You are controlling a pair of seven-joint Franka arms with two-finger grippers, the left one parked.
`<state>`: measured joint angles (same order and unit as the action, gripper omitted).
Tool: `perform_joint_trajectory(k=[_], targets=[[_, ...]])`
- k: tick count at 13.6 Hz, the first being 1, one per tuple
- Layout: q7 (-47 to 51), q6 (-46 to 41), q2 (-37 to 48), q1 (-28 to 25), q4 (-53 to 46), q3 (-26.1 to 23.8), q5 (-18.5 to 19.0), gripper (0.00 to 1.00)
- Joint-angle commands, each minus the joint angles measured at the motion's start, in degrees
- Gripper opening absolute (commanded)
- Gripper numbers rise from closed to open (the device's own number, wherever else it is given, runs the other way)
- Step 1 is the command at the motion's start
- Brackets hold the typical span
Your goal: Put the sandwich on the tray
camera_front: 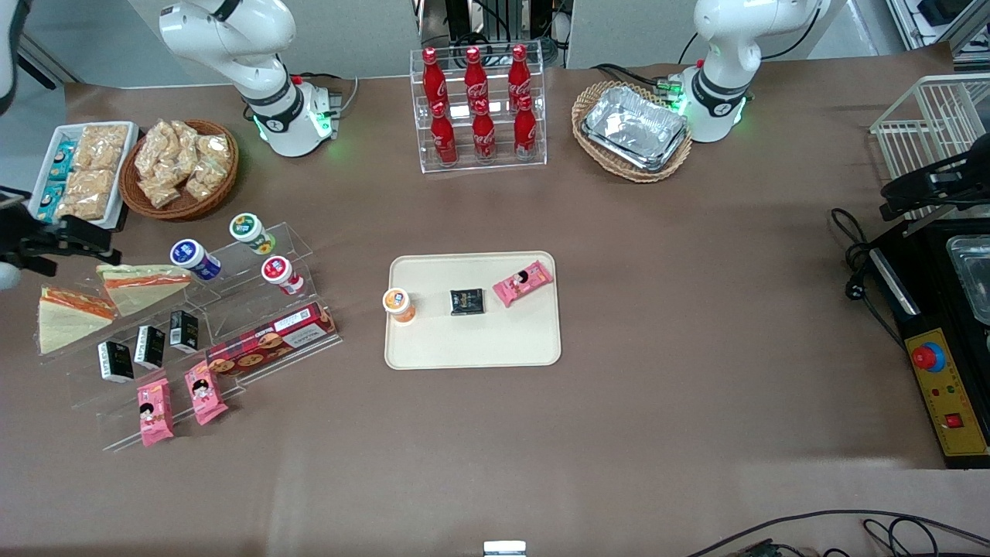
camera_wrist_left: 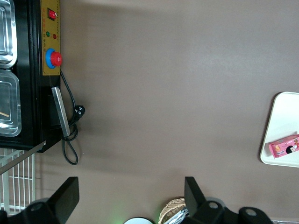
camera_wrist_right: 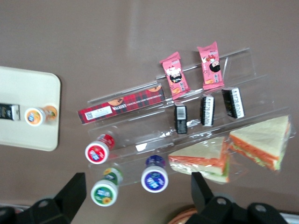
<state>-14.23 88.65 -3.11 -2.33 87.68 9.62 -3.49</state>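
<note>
Gripper (camera_front: 15, 255): spread open, empty, above table's working-arm edge. Sandwich (camera_front: 143, 285): racked beside twin wedge (camera_front: 69, 317); wrong pick likely. Tray (camera_front: 472, 352): mid-table.

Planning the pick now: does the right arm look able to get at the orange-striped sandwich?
Likely yes: the gripper hangs open above the clear rack, where the sandwich lies uncovered, another wedge close beside it.
</note>
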Motion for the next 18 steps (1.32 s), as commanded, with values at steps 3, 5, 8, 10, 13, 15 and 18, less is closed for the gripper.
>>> perform_joint_trajectory(k=[3, 5, 8, 10, 13, 15, 18], targets=[[-19.57, 0.12, -0.50, 1.27, -0.93, 3.55, -0.90, 1.00], [-24.94, 0.12, -0.50, 1.27, -0.85, 4.96, -0.73, 1.00], [-34.78, 0.20, -0.50, 1.27, -0.58, 7.77, -0.38, 1.00], [-40.41, 0.90, -0.50, 1.36, -0.41, 8.22, 0.15, 1.00], [-51.65, 1.08, -0.67, 1.36, -0.14, 8.66, 0.85, 1.00], [-60.08, 2.22, -1.37, 1.97, 0.29, 8.75, 0.94, 1.00], [-74.50, 4.33, -3.04, 3.20, 0.30, 8.75, 1.20, 1.00]])
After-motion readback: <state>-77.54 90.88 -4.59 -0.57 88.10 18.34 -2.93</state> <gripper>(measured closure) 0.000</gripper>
